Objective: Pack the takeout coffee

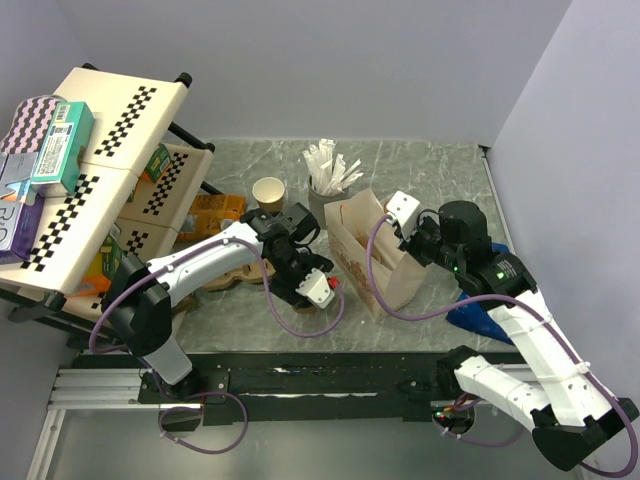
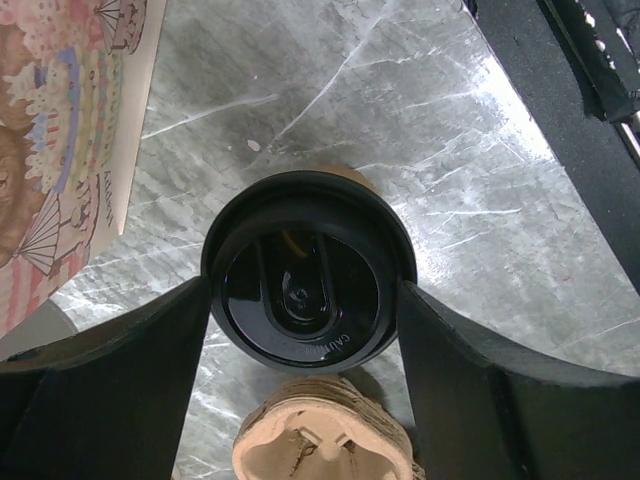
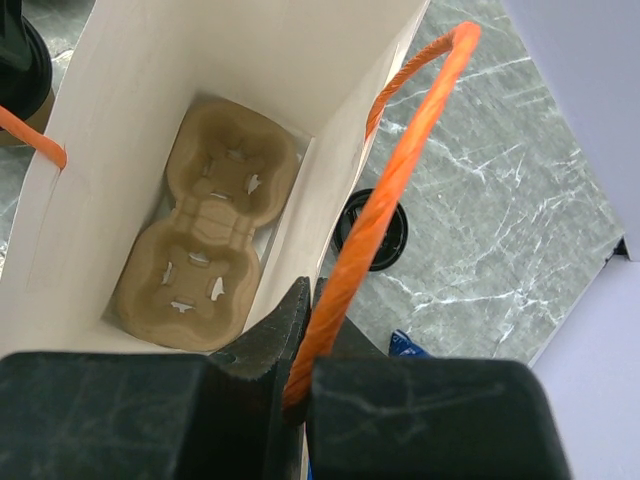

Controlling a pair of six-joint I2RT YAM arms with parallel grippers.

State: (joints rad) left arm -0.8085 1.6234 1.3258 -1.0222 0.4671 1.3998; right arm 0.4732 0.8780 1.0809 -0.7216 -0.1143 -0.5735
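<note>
The left end effector is closed narrow on a small brown kraft-paper cup capped with a black round plastic lid. One finger presses each side of the lid's rim. From above, that end effector and its cup are just left of the tall paper bag, over the grey marbled counter. A lump of brown moulded cardboard lies just beside the held cup.

The right end effector is pinched shut on the bag's orange cord handle, at the bag's right rim. Down inside the bag, which is white within, a brown moulded cardboard cup carrier lies flat on the bottom with its sockets unfilled. A loose black lid lies on the counter just outside the bag's wall, on the held-handle side.

A second brown paper cup, uncapped, stands upright behind and left of the bag. A grey cup of white sticks stands between it and the bag.
</note>
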